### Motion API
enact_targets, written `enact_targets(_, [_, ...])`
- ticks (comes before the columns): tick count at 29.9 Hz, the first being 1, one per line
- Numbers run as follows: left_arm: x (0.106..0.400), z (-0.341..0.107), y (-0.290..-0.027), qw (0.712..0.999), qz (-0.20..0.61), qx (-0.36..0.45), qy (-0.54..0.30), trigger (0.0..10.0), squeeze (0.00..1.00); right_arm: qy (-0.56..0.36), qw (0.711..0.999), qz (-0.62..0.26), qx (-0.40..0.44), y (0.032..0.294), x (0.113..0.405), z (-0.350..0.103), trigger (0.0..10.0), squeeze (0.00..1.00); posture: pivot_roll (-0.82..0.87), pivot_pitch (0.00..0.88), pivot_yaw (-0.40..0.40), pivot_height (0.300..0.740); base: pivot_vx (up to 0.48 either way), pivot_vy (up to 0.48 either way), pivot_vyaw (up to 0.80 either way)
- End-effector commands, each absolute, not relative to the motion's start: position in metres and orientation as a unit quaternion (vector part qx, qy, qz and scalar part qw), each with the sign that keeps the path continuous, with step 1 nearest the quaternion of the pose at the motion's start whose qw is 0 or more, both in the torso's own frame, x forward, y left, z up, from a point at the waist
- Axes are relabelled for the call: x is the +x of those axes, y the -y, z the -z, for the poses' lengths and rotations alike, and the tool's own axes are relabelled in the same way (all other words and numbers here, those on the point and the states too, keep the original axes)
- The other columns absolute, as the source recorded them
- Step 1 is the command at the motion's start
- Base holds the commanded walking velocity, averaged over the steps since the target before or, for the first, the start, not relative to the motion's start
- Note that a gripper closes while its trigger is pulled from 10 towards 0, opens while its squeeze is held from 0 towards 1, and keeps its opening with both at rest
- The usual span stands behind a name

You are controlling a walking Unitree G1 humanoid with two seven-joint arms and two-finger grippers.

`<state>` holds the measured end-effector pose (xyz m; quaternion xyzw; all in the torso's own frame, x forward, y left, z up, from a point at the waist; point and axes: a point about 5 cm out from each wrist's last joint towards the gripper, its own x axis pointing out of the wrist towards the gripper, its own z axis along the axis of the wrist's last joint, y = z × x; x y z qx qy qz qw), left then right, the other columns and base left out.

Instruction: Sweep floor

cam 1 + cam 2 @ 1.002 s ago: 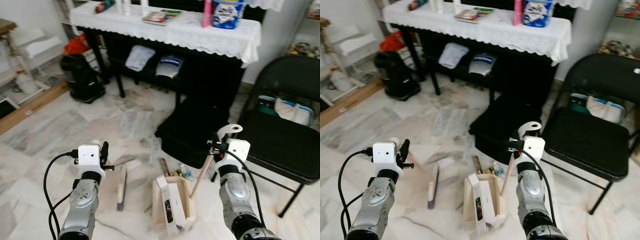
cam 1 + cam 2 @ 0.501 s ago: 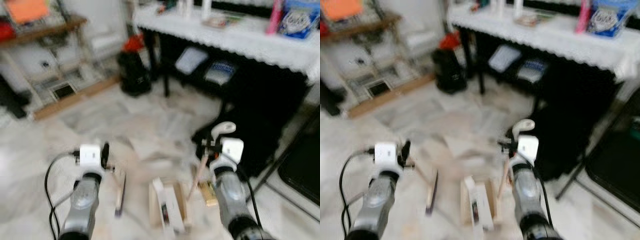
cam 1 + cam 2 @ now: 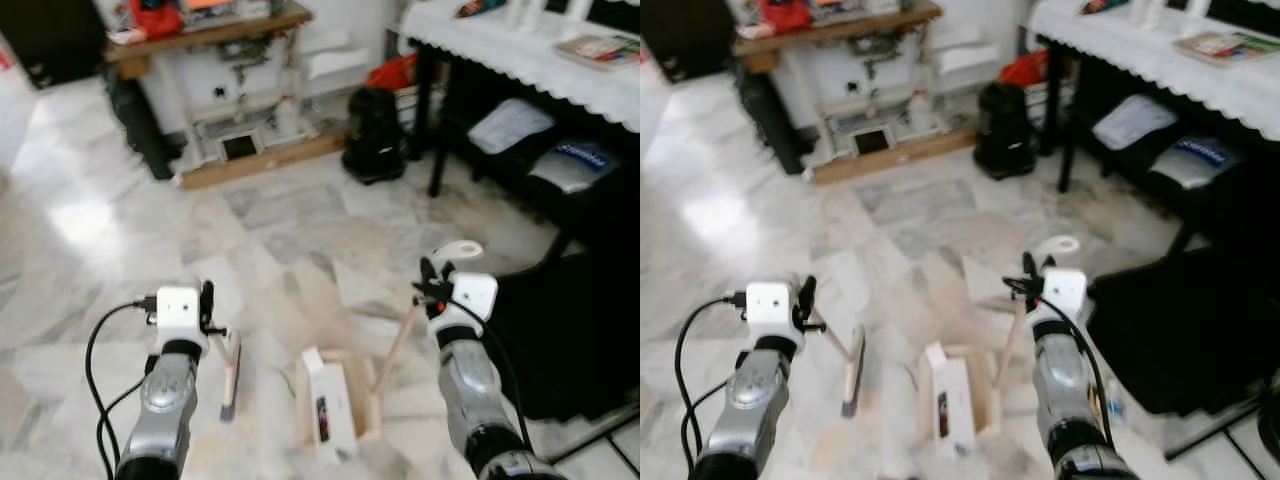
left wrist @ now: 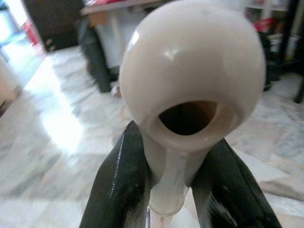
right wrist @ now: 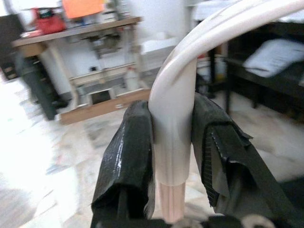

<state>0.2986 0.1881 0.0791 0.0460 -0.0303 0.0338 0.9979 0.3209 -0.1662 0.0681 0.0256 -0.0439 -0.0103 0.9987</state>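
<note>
My left gripper (image 3: 206, 303) is shut on the cream handle of a long-handled broom, whose head hangs low over the marble floor. In the left wrist view its black fingers (image 4: 118, 185) clamp the handle's rounded end (image 4: 192, 80). My right gripper (image 3: 430, 287) is shut on the cream, looped handle (image 5: 173, 137) of a plastic dustpan (image 3: 338, 408). The pan sits on the floor between the arms, just right of the broom. A thin wooden shaft (image 3: 400, 345) slants from the pan up to the right gripper.
A black table with a white lace cloth (image 3: 520, 50) stands at the right, with folded cloths underneath it. A black case (image 3: 575, 340) lies on the floor close to my right arm. A black bin (image 3: 375, 150) and a wooden shelf (image 3: 210, 30) are further back.
The whole picture has swung to the left, so the camera has turned; the black chair has almost left the view. Both grippers keep the same hold on broom and dustpan.
</note>
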Motion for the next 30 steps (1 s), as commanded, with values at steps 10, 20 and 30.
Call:
enact_targets(10, [0.3014, -0.0894, -0.1955, 0.996, -0.046, 0.055, 0.056, 10.0, 0.00, 0.073, 0.997, -0.006, 0.025, 0.1564, 0.3284, -0.0825, 10.0, 0.00, -0.03, 0.000, 0.067, 0.740, 0.000, 0.000, 0.80])
enact_targets(20, [0.2996, -0.0877, -0.1956, 0.996, -0.049, 0.055, 0.054, 10.0, 0.00, 0.075, 0.997, -0.008, 0.025, 0.1564, 0.3302, -0.0848, 10.0, 0.00, -0.03, 0.000, 0.062, 0.740, 0.000, 0.000, 0.80])
enact_targets(30, [0.2966, -0.0864, -0.1963, 0.995, -0.056, 0.055, 0.055, 10.0, 0.00, 0.074, 0.997, -0.012, 0.023, 0.1573, 0.3307, -0.0855, 10.0, 0.00, -0.02, 0.000, 0.052, 0.740, 0.000, 0.000, 0.80])
